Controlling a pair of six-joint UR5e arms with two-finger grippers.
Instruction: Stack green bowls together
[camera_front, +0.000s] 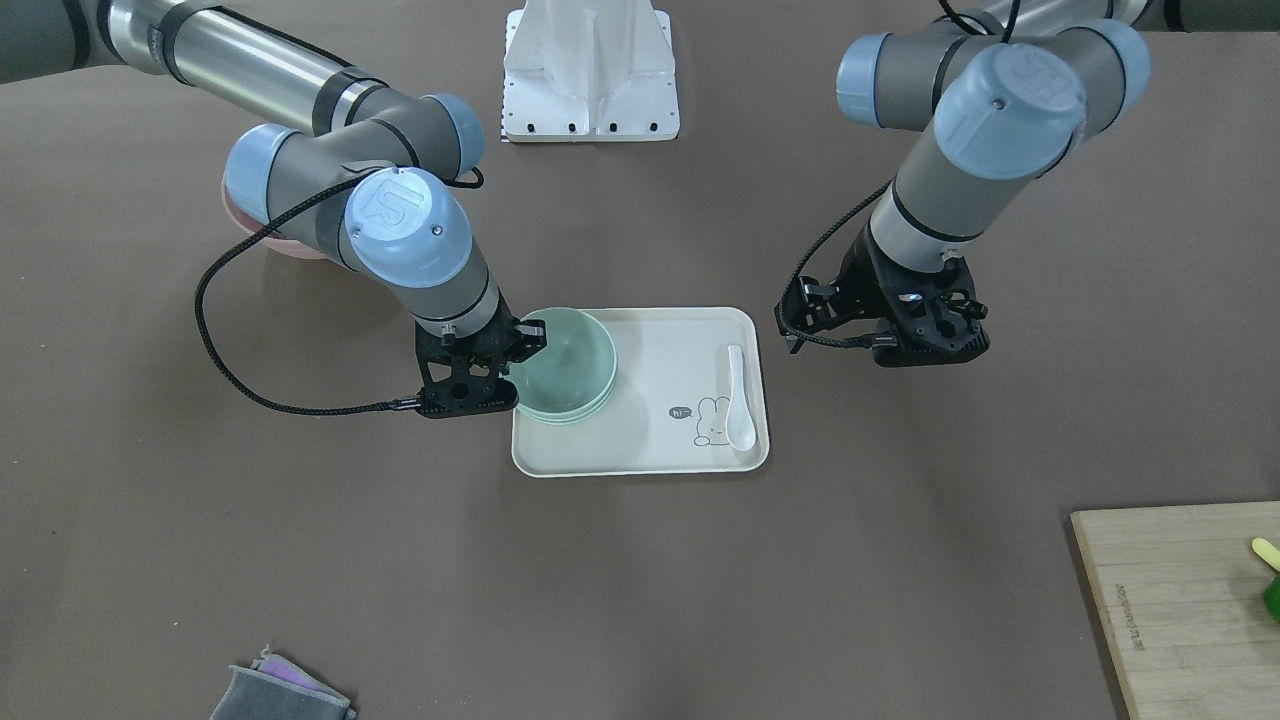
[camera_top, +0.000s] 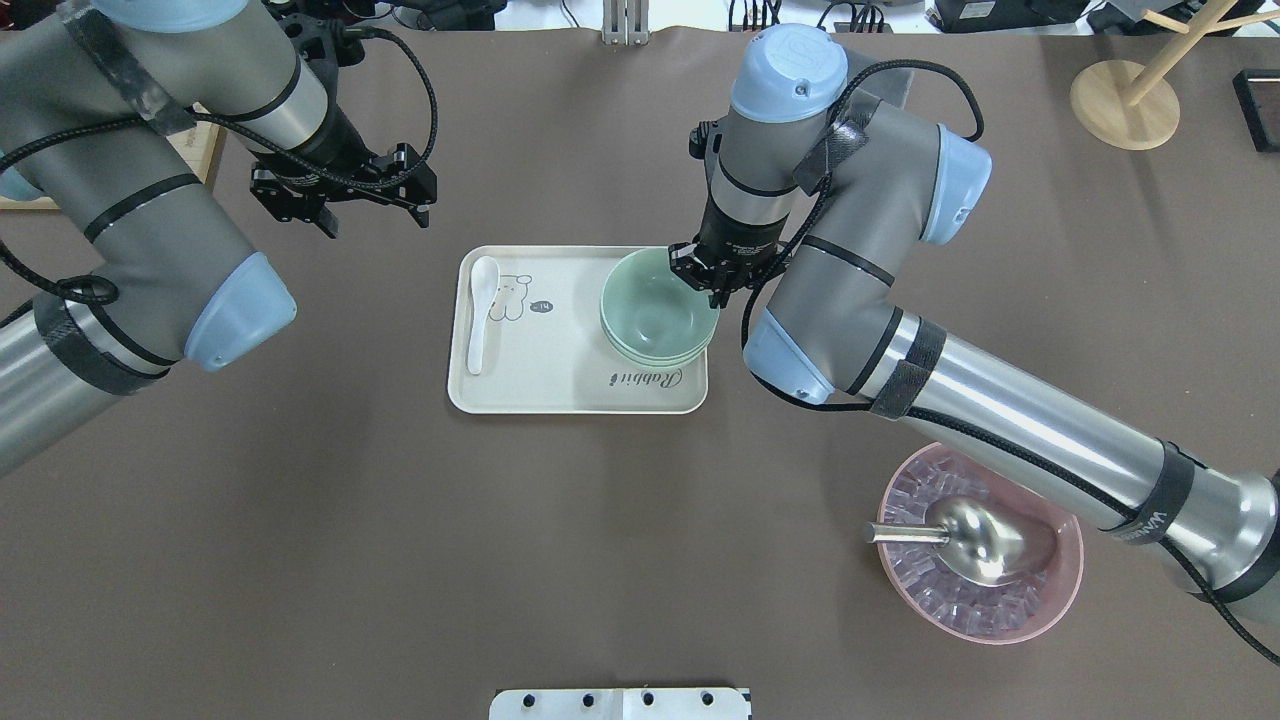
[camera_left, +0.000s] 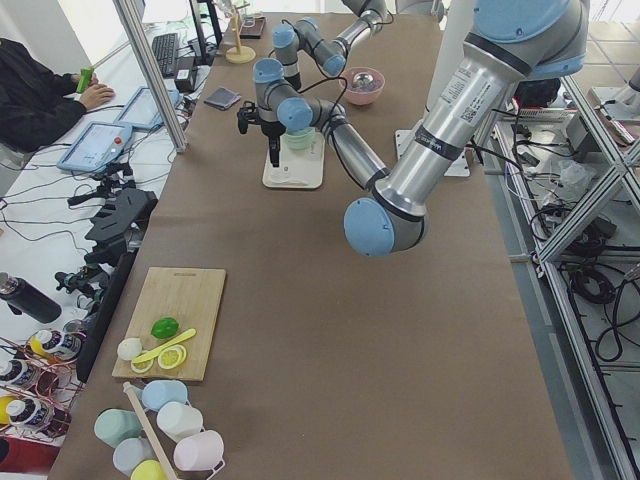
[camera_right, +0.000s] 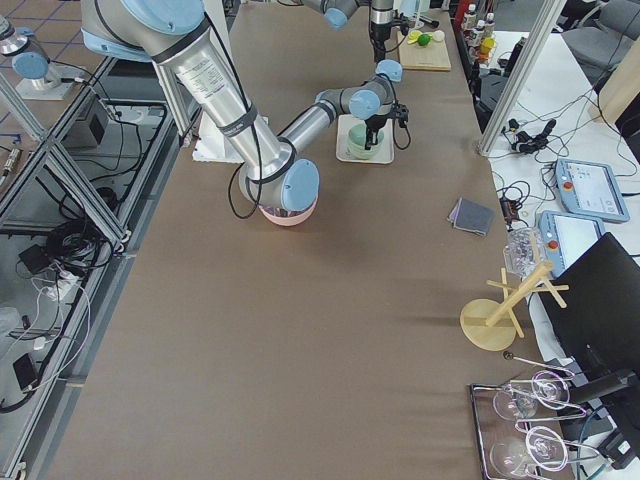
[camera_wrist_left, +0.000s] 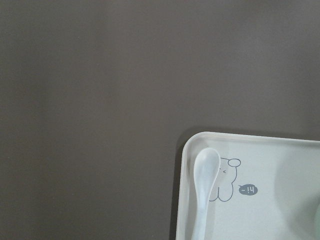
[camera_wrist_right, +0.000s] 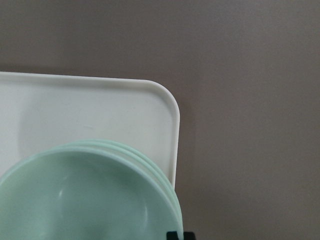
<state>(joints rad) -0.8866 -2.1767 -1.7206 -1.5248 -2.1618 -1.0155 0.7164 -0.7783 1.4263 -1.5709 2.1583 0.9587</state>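
Three pale green bowls (camera_front: 565, 365) sit nested in one stack on the cream tray (camera_front: 640, 455), at the end toward my right arm. The stack also shows in the overhead view (camera_top: 655, 312) and the right wrist view (camera_wrist_right: 90, 200), where three rims show. My right gripper (camera_front: 530, 335) stands at the far rim of the top bowl (camera_top: 700, 278), its jaws close together across that rim. My left gripper (camera_top: 372, 212) is open and empty, hovering beyond the tray's other end (camera_front: 935, 345).
A white spoon (camera_top: 480, 320) lies on the tray's left end (camera_wrist_left: 202, 195). A pink bowl (camera_top: 1070, 580) with ice and a metal scoop (camera_top: 985, 540) stands under my right arm. A cutting board (camera_front: 1180, 600), a grey cloth (camera_front: 280, 690) and a wooden stand (camera_top: 1125, 100) lie far off.
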